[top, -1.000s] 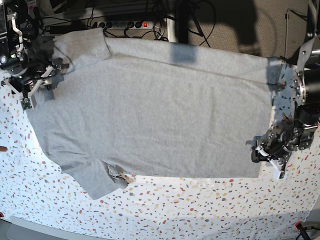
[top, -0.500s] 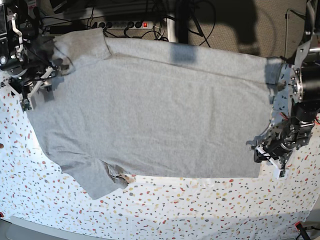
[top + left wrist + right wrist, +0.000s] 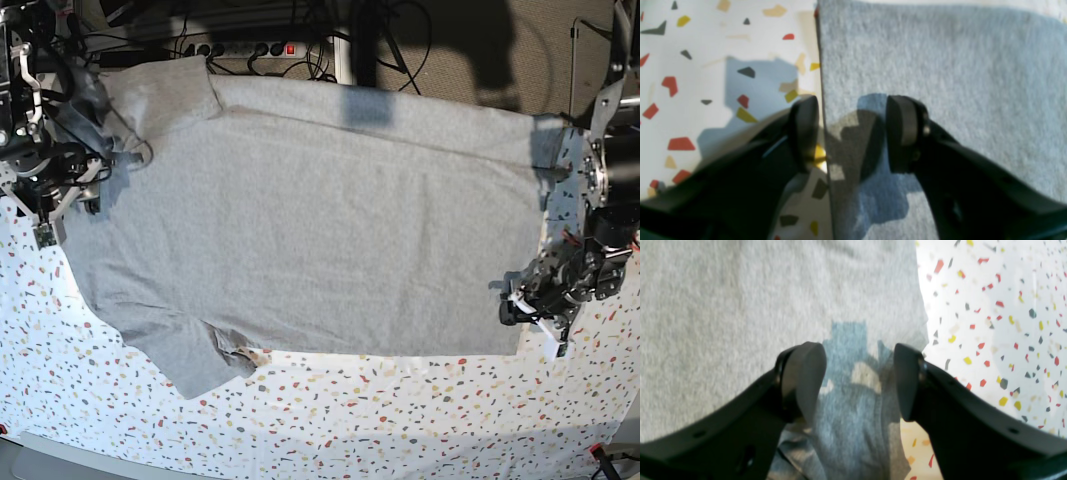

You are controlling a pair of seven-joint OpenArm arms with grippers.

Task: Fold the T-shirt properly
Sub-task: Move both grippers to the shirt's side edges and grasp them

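Observation:
The light grey T-shirt [image 3: 310, 230] lies spread flat on the speckled table, plain side up, with its sleeves at the left [image 3: 195, 355] and its hem at the right. My left gripper [image 3: 515, 305] is open at the hem's near right corner. In the left wrist view [image 3: 851, 133] it straddles the shirt's edge [image 3: 825, 100], with one finger [image 3: 803, 130] over the table and the other over the cloth. My right gripper [image 3: 88, 195] is open over the shirt's left edge. In the right wrist view [image 3: 858, 380] both fingers sit above grey cloth [image 3: 740, 306], holding nothing.
The white speckled table cover [image 3: 400, 420] extends in front of and beside the shirt. A power strip with cables [image 3: 250, 48] lies behind the table's back edge. Arm hardware stands at the far left [image 3: 25, 90] and far right [image 3: 605, 180].
My right arm has shifted a little toward the front and left in the base view. The left arm and the shirt have hardly moved.

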